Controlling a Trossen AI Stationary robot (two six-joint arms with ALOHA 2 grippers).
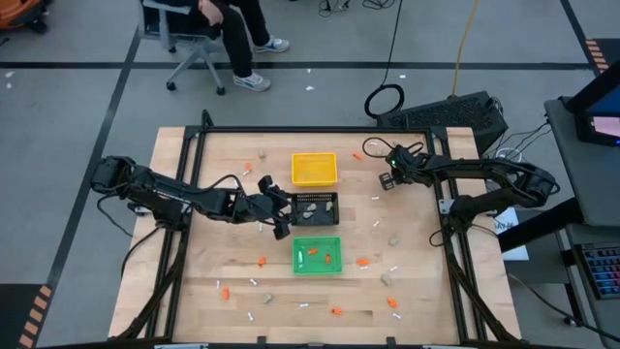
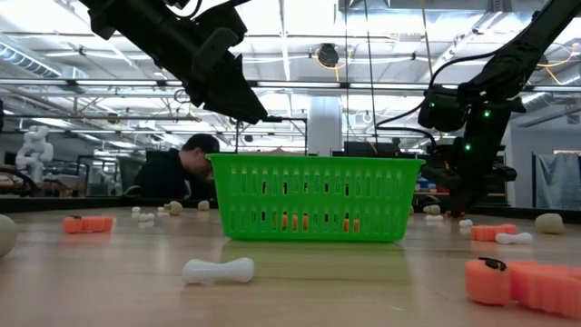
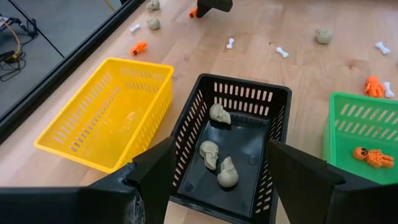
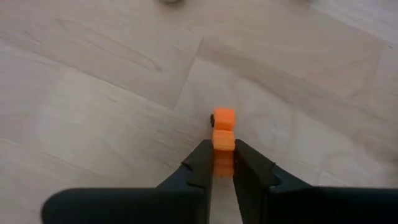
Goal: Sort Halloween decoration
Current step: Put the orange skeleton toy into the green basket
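Note:
My left gripper (image 3: 222, 167) is open and hovers above the near end of the black tray (image 1: 316, 206), where three beige-grey lumps (image 3: 219, 163) lie on the floor. The yellow tray (image 1: 314, 169) stands beyond the black one and the green tray (image 1: 318, 254) nearer, with an orange bit (image 3: 368, 155) inside. My right gripper (image 4: 222, 149) is low over the table right of the yellow tray (image 1: 388, 180), shut on an orange bit. More orange bits (image 1: 360, 263), white sticks (image 1: 250, 283) and lumps (image 1: 394, 241) lie scattered on the table. My right gripper pinches an orange bit (image 4: 223, 139) between its two fingertips. The piece runs along the fingers, and its free end (image 4: 224, 118) sticks out past the tips. Whether it is lifted clear of the wood, I cannot tell.
The three trays stand in a row down the table's middle. A dark frame rims the table (image 1: 194, 136). In the low view an orange bit (image 2: 522, 283) and a white stick (image 2: 218, 270) lie close to the near edge. A seated person (image 2: 177, 173) is beyond the far edge.

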